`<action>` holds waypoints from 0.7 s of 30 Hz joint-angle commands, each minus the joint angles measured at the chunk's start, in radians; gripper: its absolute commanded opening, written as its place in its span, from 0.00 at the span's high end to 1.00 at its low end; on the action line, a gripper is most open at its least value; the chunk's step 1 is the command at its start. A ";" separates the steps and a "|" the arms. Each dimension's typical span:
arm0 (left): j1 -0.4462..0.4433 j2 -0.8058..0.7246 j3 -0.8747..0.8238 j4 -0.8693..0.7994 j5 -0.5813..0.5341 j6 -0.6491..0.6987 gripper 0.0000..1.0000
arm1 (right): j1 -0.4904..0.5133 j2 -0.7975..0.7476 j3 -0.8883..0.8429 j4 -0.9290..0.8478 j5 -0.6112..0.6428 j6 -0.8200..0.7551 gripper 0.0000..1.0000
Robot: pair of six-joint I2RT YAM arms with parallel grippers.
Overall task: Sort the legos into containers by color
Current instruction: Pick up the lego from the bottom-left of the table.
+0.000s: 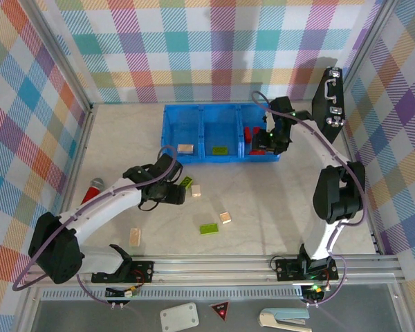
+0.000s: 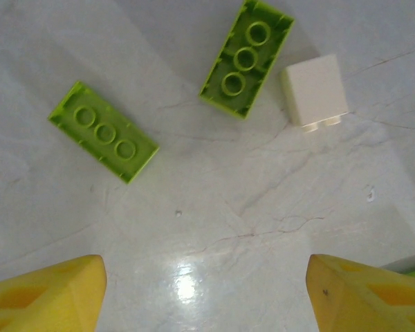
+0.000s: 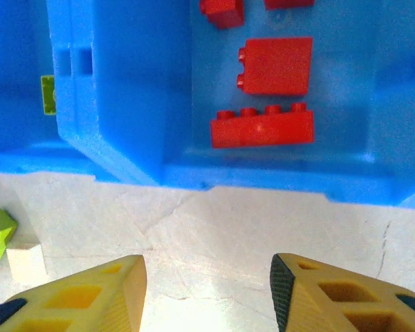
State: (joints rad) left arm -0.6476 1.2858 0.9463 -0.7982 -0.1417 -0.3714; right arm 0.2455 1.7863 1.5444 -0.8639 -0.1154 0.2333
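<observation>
Hovering above the table, the left gripper has its yellow fingers spread wide with nothing between them. Ahead of it lie a green brick, a second green brick and, just beside that, a pale brick. The right gripper is likewise parted and empty at the near edge of the blue tray, by the right compartment holding the red bricks. A tan brick lies in the left compartment.
</observation>
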 commanded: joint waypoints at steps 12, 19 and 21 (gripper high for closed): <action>0.106 -0.098 -0.185 -0.108 -0.039 -0.288 0.26 | 0.009 -0.162 -0.208 0.067 -0.069 0.026 0.48; 0.186 -0.171 -0.256 -0.114 -0.043 -0.374 0.14 | 0.009 -0.206 -0.264 0.077 -0.091 0.030 0.48; 0.208 -0.198 -0.279 -0.126 -0.057 -0.406 0.12 | 0.010 -0.219 -0.280 0.083 -0.099 0.031 0.48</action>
State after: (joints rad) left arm -0.4644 1.1244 0.6968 -0.8871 -0.1822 -0.7025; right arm 0.2493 1.6089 1.2846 -0.7971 -0.1783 0.2523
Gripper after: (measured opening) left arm 0.871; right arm 0.517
